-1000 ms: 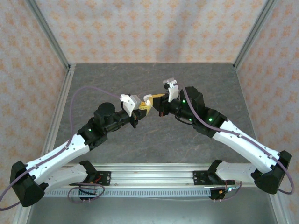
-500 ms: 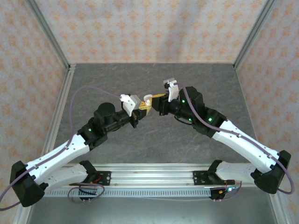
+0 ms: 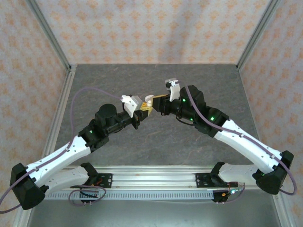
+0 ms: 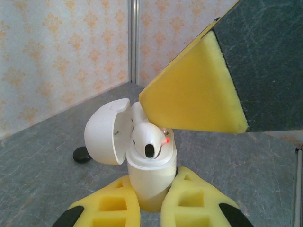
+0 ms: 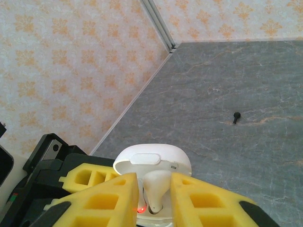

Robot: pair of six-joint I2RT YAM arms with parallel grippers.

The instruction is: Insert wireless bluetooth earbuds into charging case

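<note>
The left gripper (image 4: 154, 184) was shut tight on the bottom of the round, white plastic charging case (image 4: 151, 172). It held the case up above the middle of the grey stone-look table (image 3: 156, 142). The case's lid (image 4: 106, 132) was flipped open, on the side away from the right arm. A small white earbud (image 5: 156, 187) of smooth plastic sat in the mouth of the case, head up, with a tiny red light (image 4: 166, 140) beside it. The right gripper (image 5: 154, 182) reached in from the right. Its two yellow foam fingers were only a little way apart, one on each side of the earbud. We could not tell if they pinched it or just stood next to it.

We thought a few things could go wrong. If the earbud was crooked, it might jam and not sink in. If the fingers pulled back while they gripped it, they might drag it out and drop it. A hard push might twist the case in the left fingers. A finger might also bump the lid, which was very near.

A tiny black earbud (image 5: 235, 117) with a stem lay on the table, well apart from the case. A small dark lump (image 4: 81, 154) lay there too, too blurry to name. Neither stood in the way.
</note>
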